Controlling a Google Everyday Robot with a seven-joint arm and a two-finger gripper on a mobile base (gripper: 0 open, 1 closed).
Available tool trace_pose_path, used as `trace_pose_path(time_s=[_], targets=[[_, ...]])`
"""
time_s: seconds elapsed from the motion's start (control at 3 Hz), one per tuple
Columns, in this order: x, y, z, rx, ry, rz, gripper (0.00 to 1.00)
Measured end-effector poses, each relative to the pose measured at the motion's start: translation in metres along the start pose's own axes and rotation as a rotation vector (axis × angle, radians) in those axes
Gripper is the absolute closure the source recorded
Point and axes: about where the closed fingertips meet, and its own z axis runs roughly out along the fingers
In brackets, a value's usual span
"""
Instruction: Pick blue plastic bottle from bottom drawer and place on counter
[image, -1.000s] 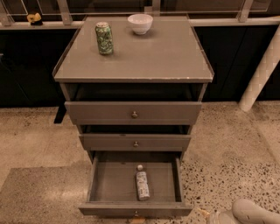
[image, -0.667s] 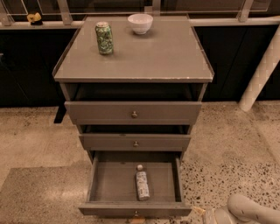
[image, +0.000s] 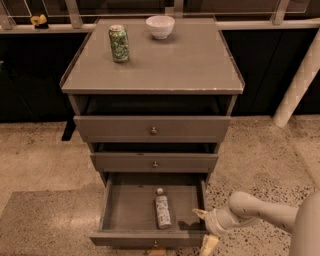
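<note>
Bottle orientation: the blue plastic bottle (image: 162, 211) lies flat on the floor of the open bottom drawer (image: 127, 207), a little right of centre. Its long axis runs front to back, with the white cap toward the cabinet's rear and the base toward the drawer front. Your gripper (image: 205, 229) hangs just at the drawer's front right corner, its two pale fingers spread apart with nothing between them, clear of the bottle. The arm is cut off at the right edge. You cannot read the bottle's label. On the counter (image: 165, 65), a green patterned can (image: 119, 44) stands upright left of centre, about midway front to back, and a white bowl (image: 160, 26) sits at the back edge; the can's markings are likewise illegible.
</note>
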Motion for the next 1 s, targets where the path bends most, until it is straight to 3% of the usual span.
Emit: trace_pose_path(time_s=[0.33,0.67,1.0], targets=[[-0.039,-0.057,-0.008,0.045,-0.03,-0.068,0.0],[-0.039,-0.057,-0.008,0.045,-0.03,-0.068,0.0],[-0.038,-0.077,0.01,0.027,-0.062,-0.055,0.0]])
